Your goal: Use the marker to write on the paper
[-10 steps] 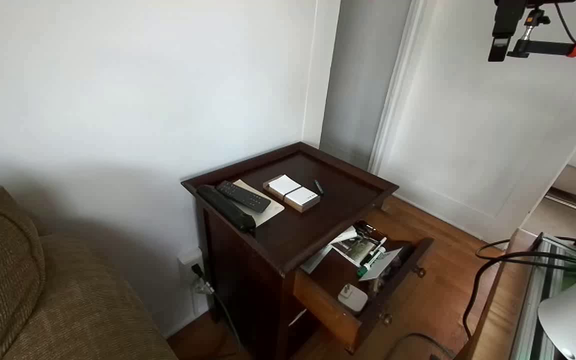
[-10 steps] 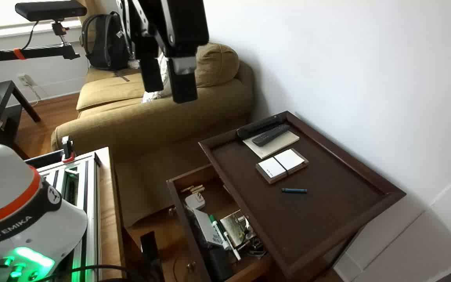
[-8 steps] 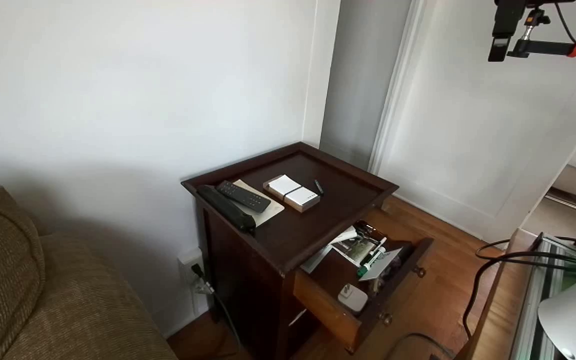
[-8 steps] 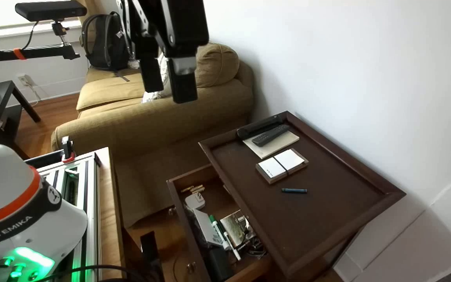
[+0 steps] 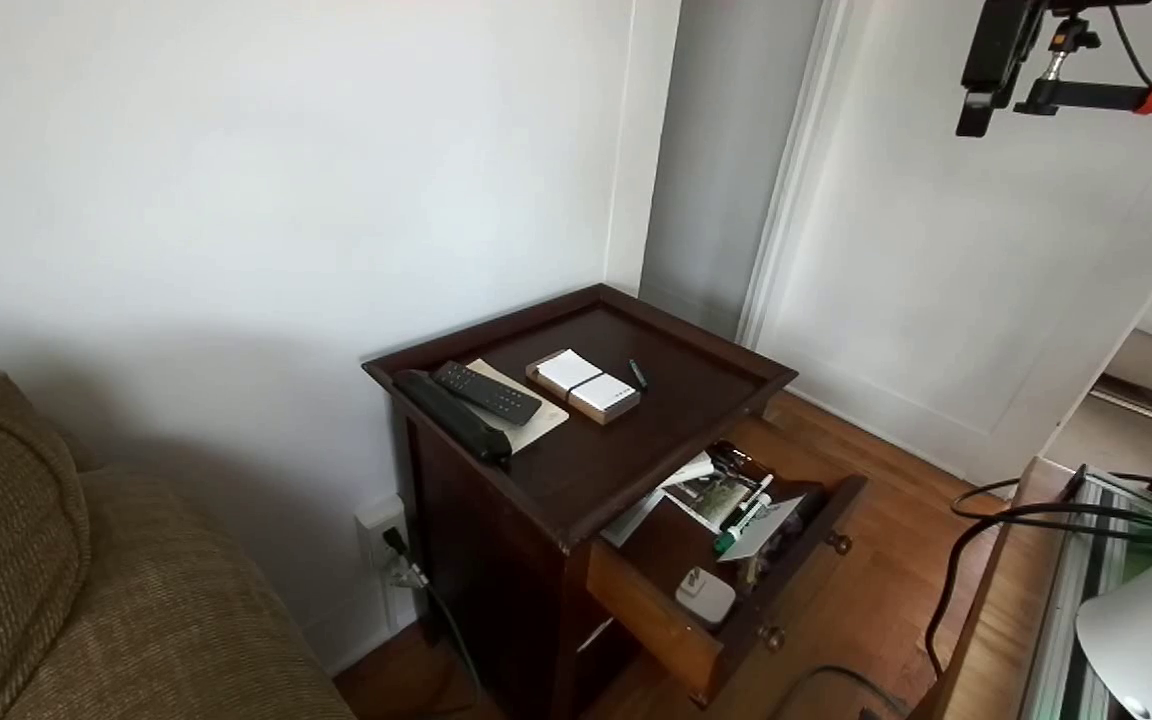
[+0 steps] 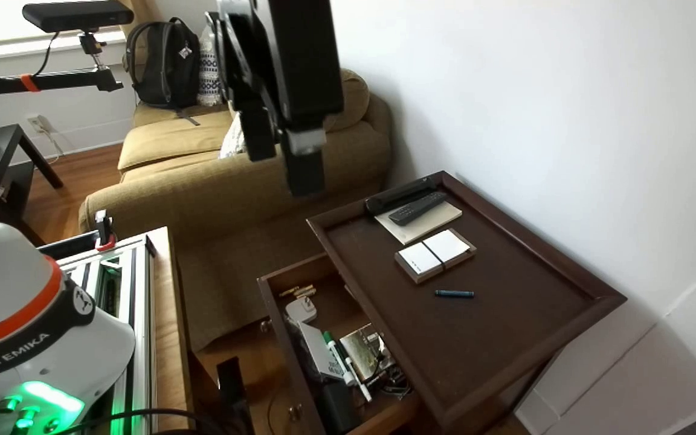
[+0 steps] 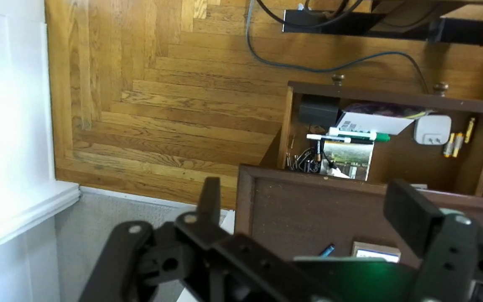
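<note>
A small blue marker (image 6: 454, 294) lies on the dark cabinet top, next to the paper; it shows in both exterior views (image 5: 638, 375) and partly in the wrist view (image 7: 327, 251). The white paper (image 6: 447, 245) lies flat on a brown block, with a black band around both, also seen in an exterior view (image 5: 568, 369). In the wrist view only one end of the paper (image 7: 376, 255) shows; my gripper hides the rest. My gripper (image 6: 283, 158) is high above and apart from the cabinet. In the wrist view its fingers (image 7: 304, 203) are wide apart with nothing between them.
The cabinet top (image 6: 493, 338) has a raised rim. A black remote (image 6: 417, 208) on a cream sheet and a long black case (image 6: 399, 194) lie on it. The open drawer (image 6: 339, 290) holds a green marker (image 7: 367, 135) and a white charger (image 7: 432, 129). A couch (image 6: 251, 193) stands beside.
My gripper has moved lower and toward the cabinet: down and right in an exterior view, slightly down and left in an exterior view. The marker and paper have not moved.
</note>
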Robot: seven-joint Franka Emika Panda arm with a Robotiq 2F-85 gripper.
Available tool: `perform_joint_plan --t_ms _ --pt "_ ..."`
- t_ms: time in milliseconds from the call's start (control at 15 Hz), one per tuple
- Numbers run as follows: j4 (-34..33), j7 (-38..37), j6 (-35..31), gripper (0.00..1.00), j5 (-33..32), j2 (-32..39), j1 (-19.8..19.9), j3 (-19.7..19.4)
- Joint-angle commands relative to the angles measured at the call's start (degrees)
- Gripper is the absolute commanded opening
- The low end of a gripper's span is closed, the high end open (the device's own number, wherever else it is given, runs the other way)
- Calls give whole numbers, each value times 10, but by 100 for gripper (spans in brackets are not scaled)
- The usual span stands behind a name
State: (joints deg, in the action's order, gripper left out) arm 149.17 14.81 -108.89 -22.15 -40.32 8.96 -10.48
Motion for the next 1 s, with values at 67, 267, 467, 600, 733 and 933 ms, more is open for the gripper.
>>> perform_joint_plan --t_ms 67,267,467,600,733,933 --pt "-13 -24 -141 100 51 123 1 -62" --pt "-20 -12 -241 100 131 207 -14 -76" --pt "-38 -8 -312 100 213 287 -28 -67" --pt "-59 -18 -336 100 265 336 -33 -57" --pt "-84 -27 -339 100 306 381 -32 -45" --pt "-123 -41 -339 100 334 442 -23 -26"
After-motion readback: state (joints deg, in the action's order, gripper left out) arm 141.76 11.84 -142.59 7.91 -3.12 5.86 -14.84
